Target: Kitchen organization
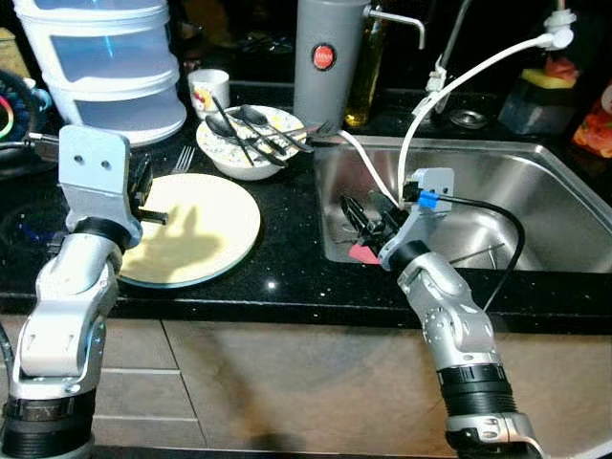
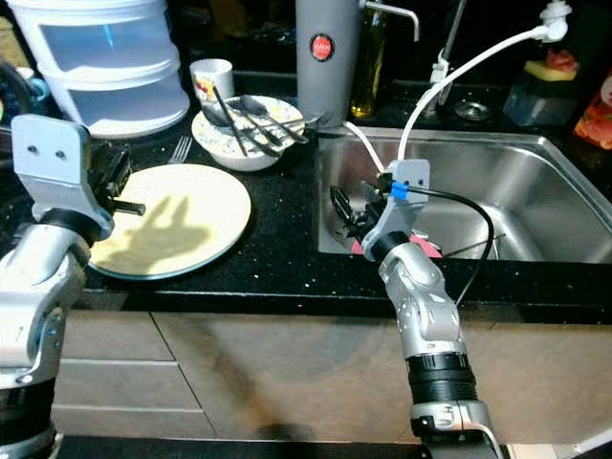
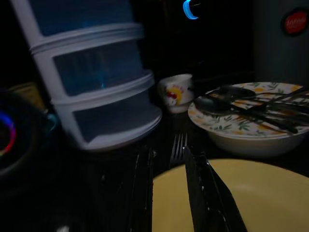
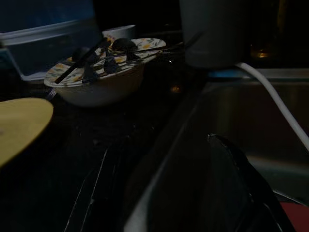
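Black counter: yellow plate under open left end effector.

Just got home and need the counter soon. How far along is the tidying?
Early. Nothing looks put away: the bowl holds utensils, a fork lies on the counter. The left claw, open, hovers over the yellow plate's edge; the right claw, open, sits at the sink edge.

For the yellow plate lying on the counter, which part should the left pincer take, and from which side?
Probably the near-left rim of the yellow plate, approached low from the robot's left, where the left pincer hovers open. The plate lies flat on the black counter, so only its thin raised edge offers a pinch: one finger above, the other slid under. The bowl of utensils crowds the far side.
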